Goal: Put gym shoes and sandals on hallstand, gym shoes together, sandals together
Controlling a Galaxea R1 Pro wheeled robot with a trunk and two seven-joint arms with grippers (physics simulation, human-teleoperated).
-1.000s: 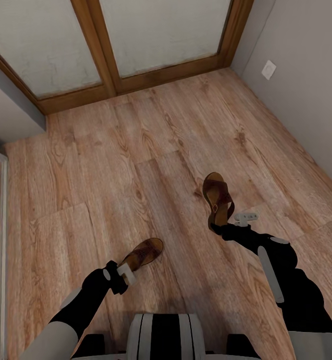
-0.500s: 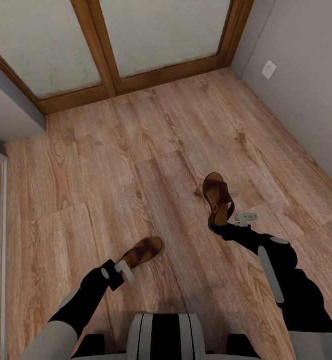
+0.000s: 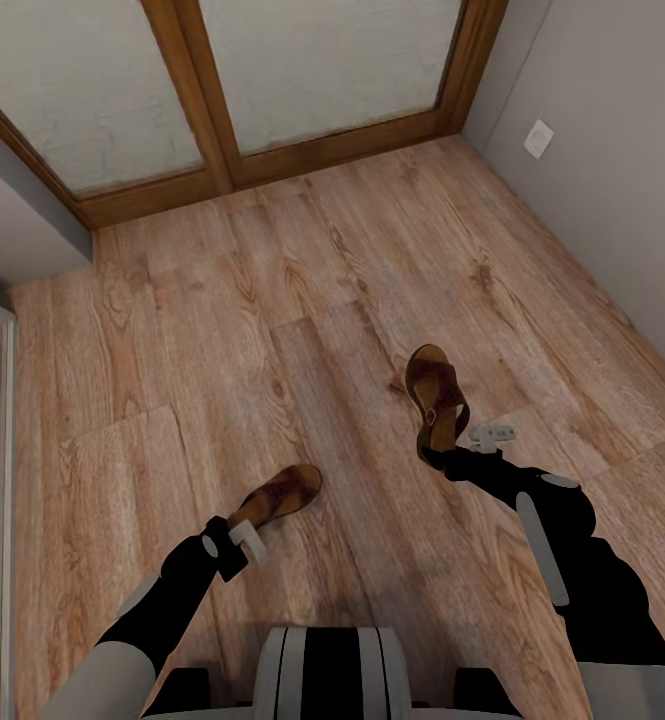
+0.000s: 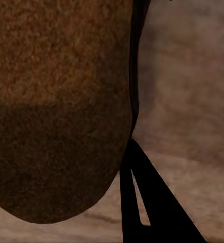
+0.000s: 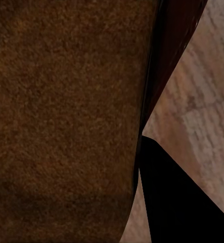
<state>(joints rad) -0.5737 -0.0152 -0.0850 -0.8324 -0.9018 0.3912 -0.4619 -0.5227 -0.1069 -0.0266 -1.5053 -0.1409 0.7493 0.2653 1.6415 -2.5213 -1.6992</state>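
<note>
Over the light brown wood-plank floor (image 3: 272, 300), each arm's jaws are clamped on one brown leather sandal: left (image 3: 277, 497), right (image 3: 435, 398).

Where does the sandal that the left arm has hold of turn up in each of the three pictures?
Head view: the left sandal sits low and left of centre, at the left gripper.
Left wrist view: its footbed looms close up.
Right wrist view: that brown surface is the other sandal.
Shared landmark: the wood-plank floor.
</note>
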